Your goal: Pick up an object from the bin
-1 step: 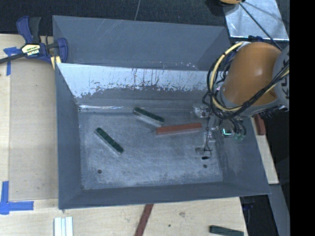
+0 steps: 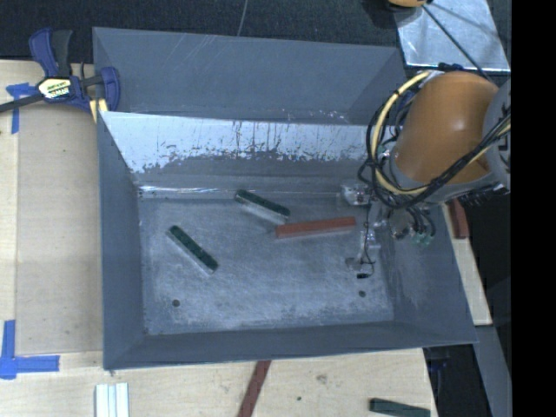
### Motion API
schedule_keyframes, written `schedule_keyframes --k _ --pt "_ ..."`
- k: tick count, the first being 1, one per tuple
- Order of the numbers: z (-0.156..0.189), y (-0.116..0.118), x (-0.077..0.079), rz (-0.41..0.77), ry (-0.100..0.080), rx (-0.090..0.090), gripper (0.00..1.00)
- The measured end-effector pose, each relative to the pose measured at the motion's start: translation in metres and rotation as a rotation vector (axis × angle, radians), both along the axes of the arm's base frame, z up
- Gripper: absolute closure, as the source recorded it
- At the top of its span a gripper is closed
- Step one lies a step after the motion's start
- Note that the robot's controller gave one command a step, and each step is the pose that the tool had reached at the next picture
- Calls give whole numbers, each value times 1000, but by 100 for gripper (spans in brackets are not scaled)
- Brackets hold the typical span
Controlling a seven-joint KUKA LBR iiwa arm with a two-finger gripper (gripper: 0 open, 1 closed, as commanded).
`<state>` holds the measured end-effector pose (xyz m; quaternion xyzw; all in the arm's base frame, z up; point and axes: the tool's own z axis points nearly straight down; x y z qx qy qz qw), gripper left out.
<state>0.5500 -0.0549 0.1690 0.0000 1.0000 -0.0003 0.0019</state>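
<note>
Bin floor (image 2: 261, 298) looks bare under your hand (image 2: 366, 266), its width unreadable, so closing there may miss the red-brown bar (image 2: 314, 228) nearby

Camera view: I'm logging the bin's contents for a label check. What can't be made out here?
- Red-brown bar: right end runs up to the gripper; contact unclear.
- Bin: upper right wall hidden by the orange wrist.
- Dark speck, front left: too small to identify.
</note>
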Motion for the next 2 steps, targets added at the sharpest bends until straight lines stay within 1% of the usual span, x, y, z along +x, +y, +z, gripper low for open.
schedule_keyframes --k 1,2 --pt "-32 -2 25 -164 -10 1 0" --pt "-50 6 46 -300 7 2 0"
